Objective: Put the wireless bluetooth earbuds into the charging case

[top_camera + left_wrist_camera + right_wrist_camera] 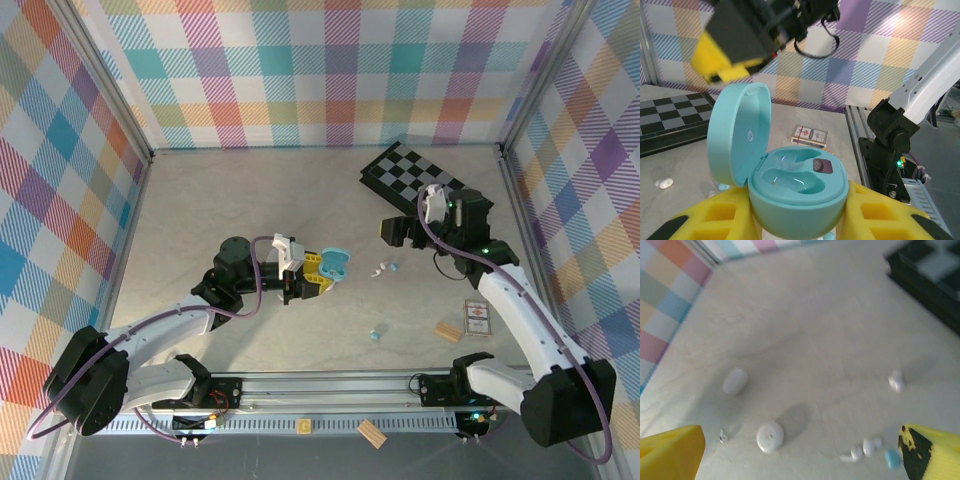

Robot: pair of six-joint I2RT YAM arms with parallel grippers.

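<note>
Mid-frame, the left gripper's (pixel 318 277) jaws clench the open teal charging case (pixel 797 187); the right gripper's (pixel 800 452) jaws gape empty above scattered earbuds (pixel 862 449).

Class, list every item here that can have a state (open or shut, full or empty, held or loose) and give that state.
teal charging case: lid open, both wells empty, held
left gripper: shut on the teal charging case
right gripper: fingers wide apart, holding nothing
white earbud: loose on the table
blue earbud: loose on the table
card box: lying flat
</note>
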